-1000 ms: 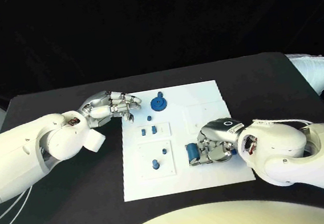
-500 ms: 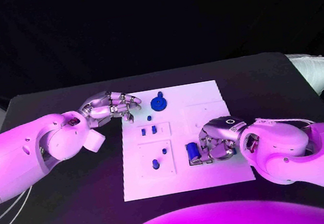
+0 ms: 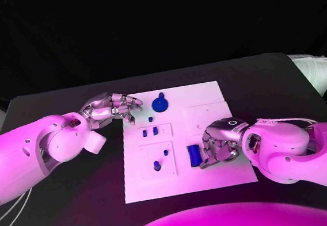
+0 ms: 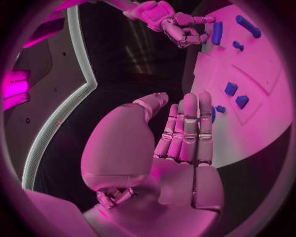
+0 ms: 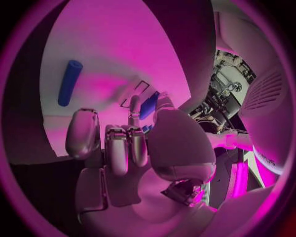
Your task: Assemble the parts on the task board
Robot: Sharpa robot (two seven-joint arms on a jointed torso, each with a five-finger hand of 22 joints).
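White board is lying in the middle of your black table. Your right hand is hanging over the board's right middle, fingers curled downward; a blue cylinder is lying just beside its fingertips, on the side toward the board's centre, and I cannot tell whether they are touching it. From the right wrist, a blue rod is lying apart from the fingers, and another blue piece is sitting beyond the fingertips. Your left hand is hovering at the board's far left corner, fingers straight and pressed together, holding nothing. A round blue part is sitting near it on the board.
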